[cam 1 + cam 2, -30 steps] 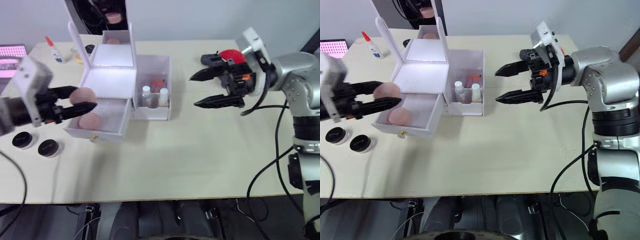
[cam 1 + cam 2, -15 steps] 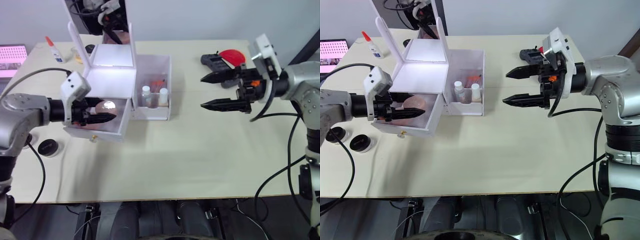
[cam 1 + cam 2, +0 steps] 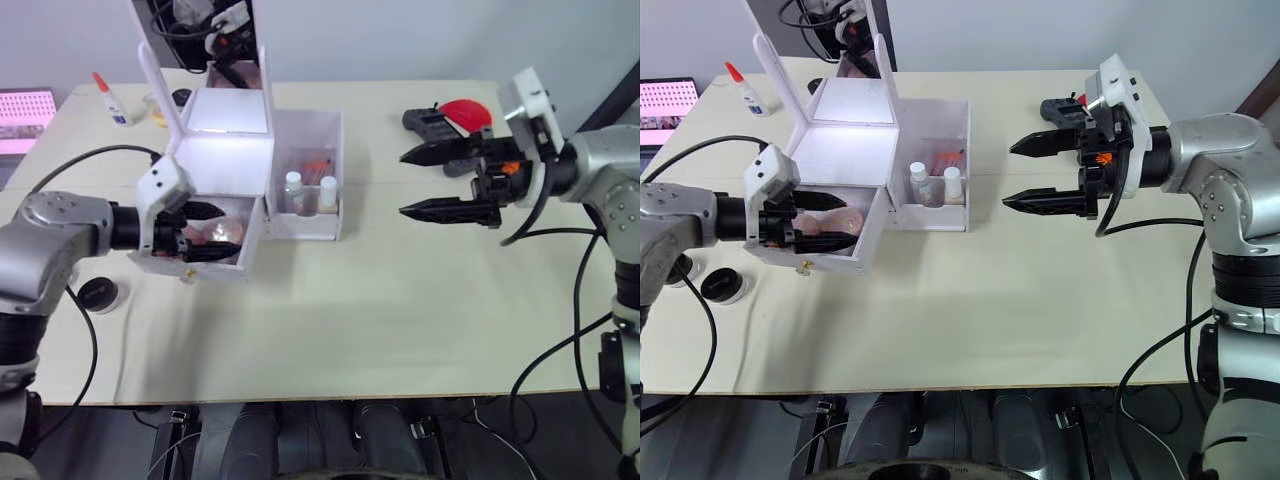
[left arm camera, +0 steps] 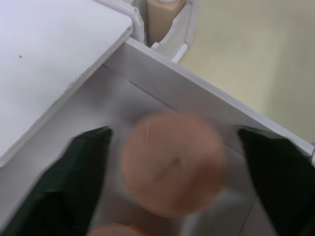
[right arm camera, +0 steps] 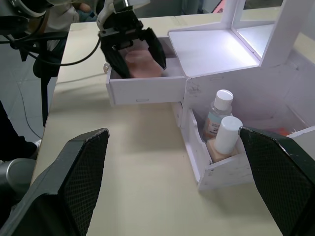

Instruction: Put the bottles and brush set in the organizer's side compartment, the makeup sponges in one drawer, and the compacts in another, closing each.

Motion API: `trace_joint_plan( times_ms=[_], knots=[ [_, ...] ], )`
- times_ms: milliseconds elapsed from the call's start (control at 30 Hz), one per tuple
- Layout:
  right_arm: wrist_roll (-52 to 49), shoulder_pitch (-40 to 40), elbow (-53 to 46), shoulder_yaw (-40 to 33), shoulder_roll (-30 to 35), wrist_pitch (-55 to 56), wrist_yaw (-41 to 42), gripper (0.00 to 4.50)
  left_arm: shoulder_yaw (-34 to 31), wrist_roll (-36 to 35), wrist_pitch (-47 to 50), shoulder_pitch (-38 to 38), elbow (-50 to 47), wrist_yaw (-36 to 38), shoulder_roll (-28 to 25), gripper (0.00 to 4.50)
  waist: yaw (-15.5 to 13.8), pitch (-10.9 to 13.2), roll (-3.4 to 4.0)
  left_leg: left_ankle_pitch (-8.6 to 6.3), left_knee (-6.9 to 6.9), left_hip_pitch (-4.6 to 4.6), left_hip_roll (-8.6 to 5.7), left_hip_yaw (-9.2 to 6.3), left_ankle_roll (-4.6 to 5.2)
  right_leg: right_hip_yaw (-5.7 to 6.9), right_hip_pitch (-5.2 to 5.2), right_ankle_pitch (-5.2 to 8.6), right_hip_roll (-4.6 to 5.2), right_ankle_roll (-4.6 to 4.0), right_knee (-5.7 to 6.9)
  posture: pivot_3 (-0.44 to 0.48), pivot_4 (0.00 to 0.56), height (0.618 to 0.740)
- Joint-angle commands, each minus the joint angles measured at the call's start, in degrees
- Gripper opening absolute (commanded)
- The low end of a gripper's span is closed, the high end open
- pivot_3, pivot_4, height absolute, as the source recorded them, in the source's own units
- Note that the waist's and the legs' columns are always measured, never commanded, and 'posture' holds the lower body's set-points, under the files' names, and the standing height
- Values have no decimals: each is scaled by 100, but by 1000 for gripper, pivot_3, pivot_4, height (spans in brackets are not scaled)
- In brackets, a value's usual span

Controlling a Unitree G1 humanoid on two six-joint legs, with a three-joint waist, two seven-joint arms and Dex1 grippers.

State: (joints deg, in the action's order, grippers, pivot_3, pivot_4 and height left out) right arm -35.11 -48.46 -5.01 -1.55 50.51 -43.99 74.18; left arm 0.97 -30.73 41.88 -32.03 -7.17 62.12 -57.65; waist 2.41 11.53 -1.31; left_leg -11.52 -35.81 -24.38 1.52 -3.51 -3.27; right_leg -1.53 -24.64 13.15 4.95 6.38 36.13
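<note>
Here, in the left eye view, the organizer (image 3: 240, 160) sits upper left of centre on the table (image 3: 330, 320), its mirror (image 3: 205, 50) upright and one drawer (image 3: 205, 240) pulled out toward the frame's lower left. The left gripper (image 3: 205, 232) reaches into that drawer with its fingers spread, a pink makeup sponge (image 3: 222, 232) lying between them. The two bottles (image 3: 308, 192) stand in the side compartment (image 3: 305, 175), just right of the drawers, with something orange behind them. One compact (image 3: 98, 294) rests on the table at the left edge, below the left arm. The glue bottle (image 3: 108, 99) stands at upper left. The right gripper (image 3: 440, 182) hangs above the table right of centre, fingers wide apart and empty, well apart from the organizer.

In the right eye view, the same compact (image 3: 720, 286) shows at the left edge below the arm's cable.

In the left wrist view, a blurred sponge fills the centre of the drawer floor between the two spread fingers (image 4: 78, 177), touching neither as far as can be told; the edge of a second pink sponge (image 4: 115, 230) peeks in at the bottom.

In the right wrist view, the bottles stand at right of centre in the side compartment, and the left gripper straddles the open drawer at upper left.
</note>
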Motion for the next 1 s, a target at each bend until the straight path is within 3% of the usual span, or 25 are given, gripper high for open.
trace_joint_plan(
  times_ms=[33, 133, 333, 467, 600, 700, 767, 900, 933, 1000],
  knots=[
    [-126, -235, -216, -121, 3, 18, -64, 4500, -227, 0, -58, -173, -63, 45, -21, 4453, 0, 0, 0, 0, 0, 0, 0, 0, 0, 0, 0, 0, 0, 0, 0, 0, 150, 740],
    [-130, -275, -194, -89, -14, 23, -70, 4500, -362, -25, -52, -247, -65, 36, -63, 4453, 2, 0, 0, 0, 0, 0, 0, 0, 0, 0, 0, 0, 0, 0, 0, 0, 150, 740],
    [-126, -436, -70, 19, -111, 100, 65, 4500, -1475, -818, 565, -196, -465, -194, -153, 4453, 21, 0, 0, 0, 1, 0, 1, 0, 0, 0, 0, 0, -1, 1, 1, 0, 150, 740],
    [-99, -706, 157, 256, -303, 225, 411, 4500, -3477, -1365, 1171, 1257, -1311, -338, -137, 4453, 108, 1, 2, 0, 11, 8, 6, 6, 0, -3, -1, -1, 0, 2, -1, 0, 150, 740],
    [-47, -921, 360, 420, -415, 243, 643, 4500, -4587, -1562, 1350, 2516, -2030, -593, 234, 4453, 105, 2, 2, 0, 12, 11, 14, 0, 0, -1, -1, 0, -11, -2, 5, 0, 150, 740],
    [77, -1173, 651, 671, -629, 434, 905, 4500, -5629, -1663, 1342, 4101, -2894, -881, 1237, 3587, 163, 0, 5, -1, 12, 19, 19, 9, 0, -5, 4, -7, -13, -15, -7, 0, 150, 740],
    [191, -1306, 866, 781, -747, 563, 989, 4500, -5753, -1769, 1153, 4731, -3352, -1079, 1747, 2608, 148, -1, -11, -1, 15, 23, 22, 14, 0, -10, 8, -6, -15, -15, -8, 0, 150, 740],
    [459, -1581, 1281, 966, -1000, 867, 1105, 4500, -5142, -1153, 411, 5485, -3957, -1611, 2483, 365, 6, -3, -14, -1, -3, 24, 28, 3, -1, -3, 10, -15, -26, -32, -4, 0, 150, 740],
    [507, -1641, 1371, 984, -1063, 937, 1113, 4500, -4939, -1024, 285, 5535, -4019, -1800, 2611, 14, -9, -4, -13, -2, -9, 24, 28, 3, -3, -3, 14, -15, -25, -33, -5, 0, 150, 740],
    [573, -1738, 1505, 1005, -1182, 1000, 1111, 4500, -4472, -833, 89, 5449, -4041, -2212, 2877, 14, -18, -4, -13, -2, -19, 23, 28, 4, -3, -3, 20, -16, -25, -33, -8, 0, 150, 740]
  ],
)
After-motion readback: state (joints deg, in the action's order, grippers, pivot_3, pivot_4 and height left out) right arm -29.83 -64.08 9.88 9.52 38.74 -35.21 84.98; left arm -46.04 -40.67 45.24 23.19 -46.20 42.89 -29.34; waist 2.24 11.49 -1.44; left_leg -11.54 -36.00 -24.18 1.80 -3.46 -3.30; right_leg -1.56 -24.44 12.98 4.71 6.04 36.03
